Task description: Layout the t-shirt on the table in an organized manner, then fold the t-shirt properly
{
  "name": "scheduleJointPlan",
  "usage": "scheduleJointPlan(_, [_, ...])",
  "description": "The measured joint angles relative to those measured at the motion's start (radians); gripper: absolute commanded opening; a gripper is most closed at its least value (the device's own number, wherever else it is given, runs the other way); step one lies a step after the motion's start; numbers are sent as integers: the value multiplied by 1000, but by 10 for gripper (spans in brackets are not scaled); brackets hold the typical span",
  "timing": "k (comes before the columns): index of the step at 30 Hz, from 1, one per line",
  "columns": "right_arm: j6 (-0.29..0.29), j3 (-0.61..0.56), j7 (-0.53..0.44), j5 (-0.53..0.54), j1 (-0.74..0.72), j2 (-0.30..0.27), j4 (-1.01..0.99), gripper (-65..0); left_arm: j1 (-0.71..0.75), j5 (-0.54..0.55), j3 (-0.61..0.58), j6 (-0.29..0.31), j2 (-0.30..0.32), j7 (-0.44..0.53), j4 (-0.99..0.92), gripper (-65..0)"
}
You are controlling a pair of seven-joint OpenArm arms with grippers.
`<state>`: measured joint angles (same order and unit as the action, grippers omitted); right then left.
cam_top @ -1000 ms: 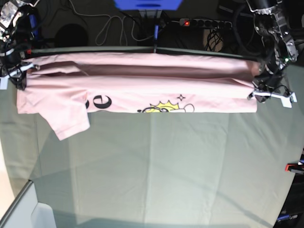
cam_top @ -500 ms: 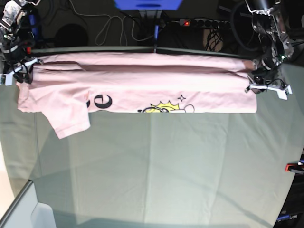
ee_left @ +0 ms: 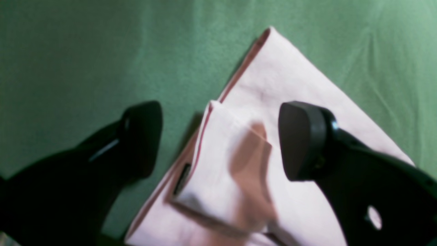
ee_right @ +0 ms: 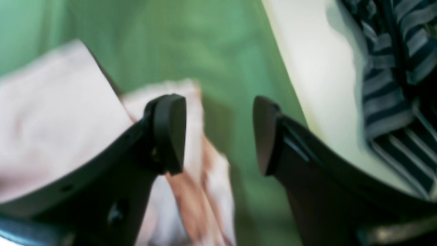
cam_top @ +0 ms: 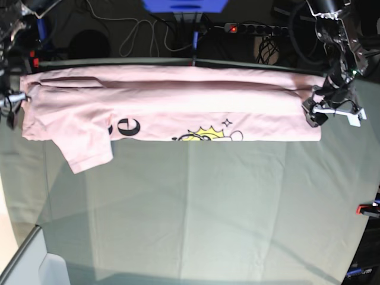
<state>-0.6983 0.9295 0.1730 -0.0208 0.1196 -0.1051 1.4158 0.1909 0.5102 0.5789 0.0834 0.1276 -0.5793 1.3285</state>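
The pale pink t-shirt (cam_top: 178, 104) lies as a long folded strip across the far part of the table (cam_top: 196, 208). One sleeve (cam_top: 89, 148) sticks out toward the front on the left, beside black lettering (cam_top: 126, 126). My left gripper (cam_top: 314, 113) is down at the strip's right end. In the left wrist view this gripper (ee_left: 220, 136) is open over a folded corner of the t-shirt (ee_left: 290, 85), holding nothing. My right gripper (cam_top: 10, 104) is at the strip's left end. The right wrist view shows that gripper (ee_right: 218, 133) open, with the t-shirt (ee_right: 51, 112) edge beneath its left finger.
Behind the table's far edge lie a power strip (cam_top: 255, 28) and cables (cam_top: 142, 35). A red clamp (cam_top: 365, 209) sits at the right edge. A white bin corner (cam_top: 35, 267) is at the front left. A striped object (ee_right: 403, 68) shows beyond the table's left edge.
Both grippers have opened and let go of the t-shirt's ends. The raised far fold has settled flat. My right gripper has drifted left, off the cloth.
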Motion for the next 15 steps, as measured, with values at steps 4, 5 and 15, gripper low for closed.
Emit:
scheduleJointPlan(4, [4, -170, 2, -1, -37, -8, -7, -328, 0, -2, 0, 0, 0, 0, 0, -131])
scheduleJointPlan(5, [3, -214, 2, -7, -52, -12, -21, -328, -1, -2, 0, 0, 0, 0, 0, -131])
scheduleJointPlan(15, [3, -291, -4, -252, -344, -63, -479, -328, -18, -13, -27, -5, 2, 7, -9, -133])
